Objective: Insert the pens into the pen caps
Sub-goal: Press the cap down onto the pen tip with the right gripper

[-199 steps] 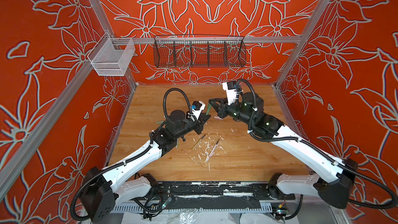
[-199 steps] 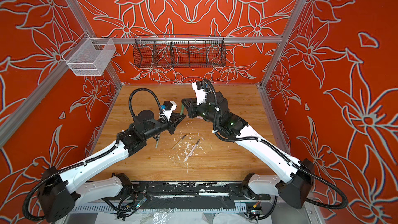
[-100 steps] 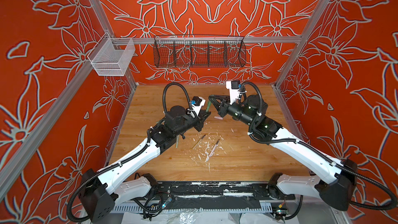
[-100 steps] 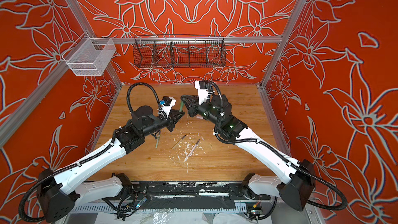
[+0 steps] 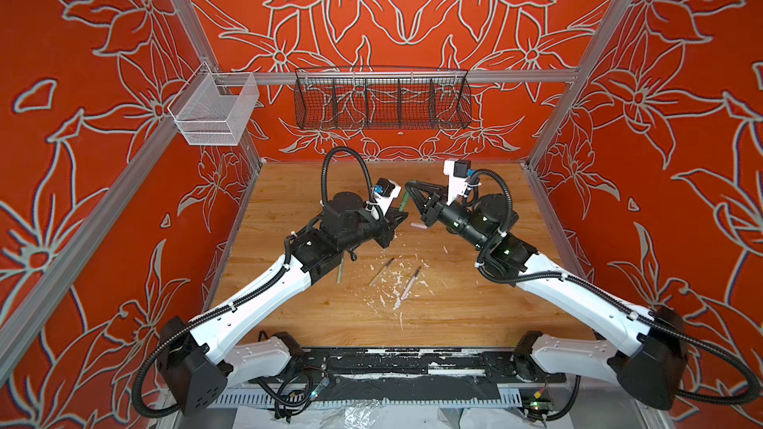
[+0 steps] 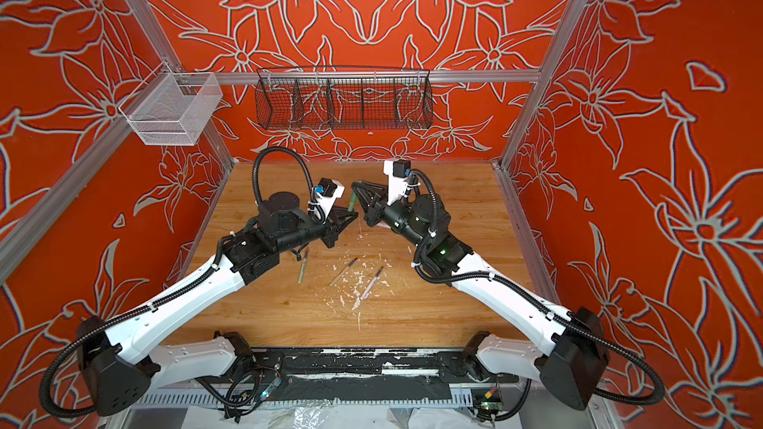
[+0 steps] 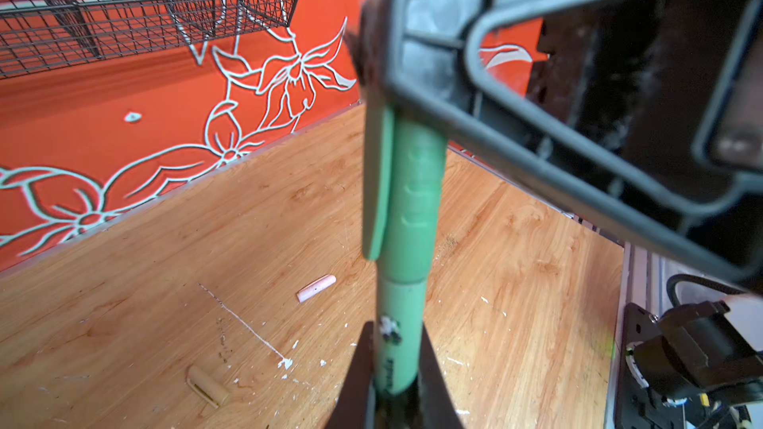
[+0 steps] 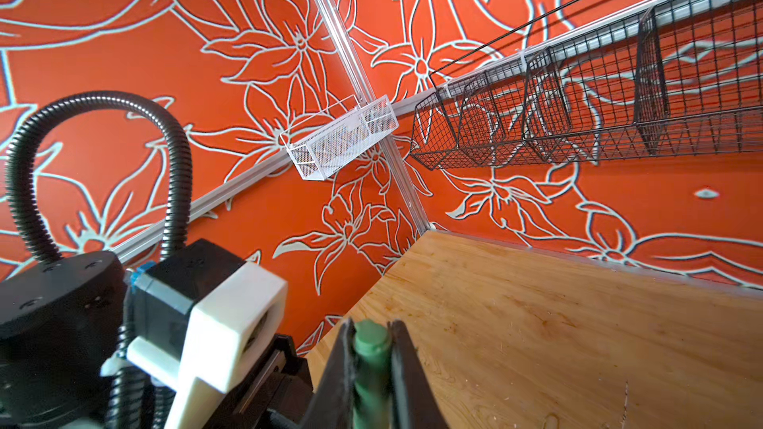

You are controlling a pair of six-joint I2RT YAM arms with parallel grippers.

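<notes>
Grn pen [image 7: 399,319] near vert, cap [image 7: 417,183] up

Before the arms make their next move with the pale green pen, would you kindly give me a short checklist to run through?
1. Left gripper jaws shut on the pale green pen: ok.
2. Right gripper jaws shut on the pale green cap: ok.
3. Cap over the pen's tip and in line with the barrel: ok.
4. Cap pushed fully home: cannot tell.
5. Pink cap and tan cap lying free on the table: ok.
6. Pink pen, tan pen and dark green pen uncapped on the table: ok.
</notes>
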